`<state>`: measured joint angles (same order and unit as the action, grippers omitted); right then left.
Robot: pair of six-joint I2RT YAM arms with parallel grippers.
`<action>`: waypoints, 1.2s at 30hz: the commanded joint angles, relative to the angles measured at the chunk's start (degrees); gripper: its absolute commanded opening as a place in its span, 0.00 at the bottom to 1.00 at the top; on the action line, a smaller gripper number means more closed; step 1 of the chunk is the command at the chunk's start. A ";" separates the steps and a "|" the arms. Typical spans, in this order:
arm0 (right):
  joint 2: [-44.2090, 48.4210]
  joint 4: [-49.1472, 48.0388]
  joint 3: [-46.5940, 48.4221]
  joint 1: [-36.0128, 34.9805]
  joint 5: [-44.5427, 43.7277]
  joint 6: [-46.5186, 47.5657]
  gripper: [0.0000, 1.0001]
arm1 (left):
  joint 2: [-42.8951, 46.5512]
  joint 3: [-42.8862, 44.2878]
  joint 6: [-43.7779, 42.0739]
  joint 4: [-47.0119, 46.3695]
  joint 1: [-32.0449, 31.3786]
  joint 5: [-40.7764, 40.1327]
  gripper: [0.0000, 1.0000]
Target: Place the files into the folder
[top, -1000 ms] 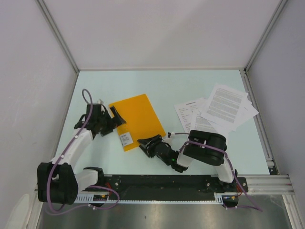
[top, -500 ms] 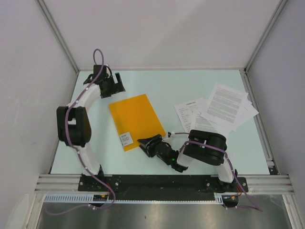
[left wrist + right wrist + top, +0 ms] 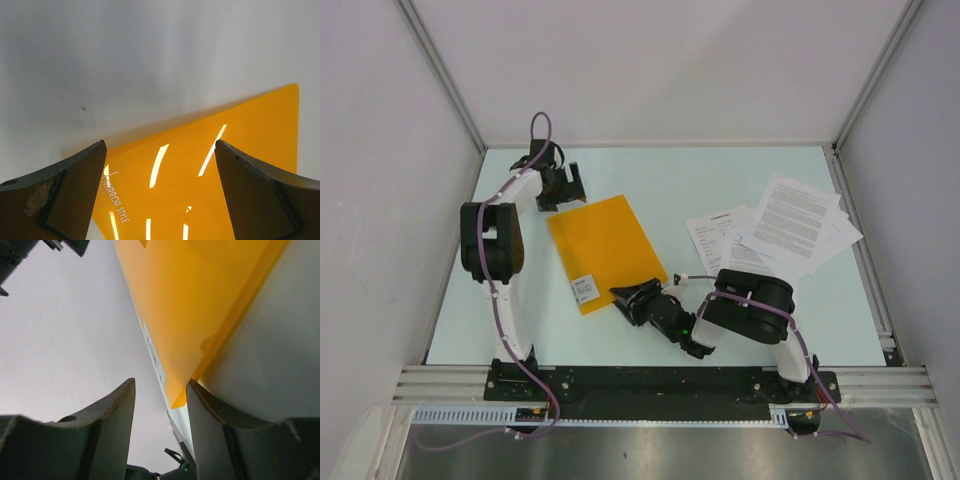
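Observation:
The orange-yellow folder [image 3: 608, 252] lies flat left of centre, its white label [image 3: 584, 290] near the front corner. My left gripper [image 3: 563, 186] hovers at the folder's far left corner, wide open. In the left wrist view the folder [image 3: 210, 175] fills the space under the left gripper [image 3: 160, 150], with nothing held. My right gripper [image 3: 627, 298] sits low at the middle of the folder's near edge, partly open. In the right wrist view that edge of the folder [image 3: 190, 315] rests against one finger of the right gripper [image 3: 161, 382], not clamped. The files [image 3: 790, 225] lie fanned out at the right.
Grey enclosure walls stand close behind and on both sides of the pale table [image 3: 720, 180]. A metal rail [image 3: 865, 250] runs along the table's right edge, just beyond the files.
My left arm has swung from beside the folder's left edge back to its far left corner. The right arm has stayed at the middle of the near edge.

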<state>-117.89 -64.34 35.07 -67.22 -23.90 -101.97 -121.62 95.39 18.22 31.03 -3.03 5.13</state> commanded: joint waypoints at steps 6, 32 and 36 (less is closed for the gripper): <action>-1.03 3.78 -0.44 2.27 -1.15 2.47 0.49 | 0.15 -5.03 2.70 2.02 -1.01 5.50 0.95; 17.24 14.07 3.16 0.16 -13.37 67.74 0.00 | 28.67 0.15 13.49 20.10 -1.89 0.41 1.00; 18.66 11.78 4.13 -1.77 -14.51 87.35 0.00 | 42.55 -10.35 21.75 20.14 -1.89 6.44 1.00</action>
<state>-101.25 -52.51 37.04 -67.46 -33.12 -41.82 -93.67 92.01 30.02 46.37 -4.64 7.31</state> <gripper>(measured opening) 0.010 0.995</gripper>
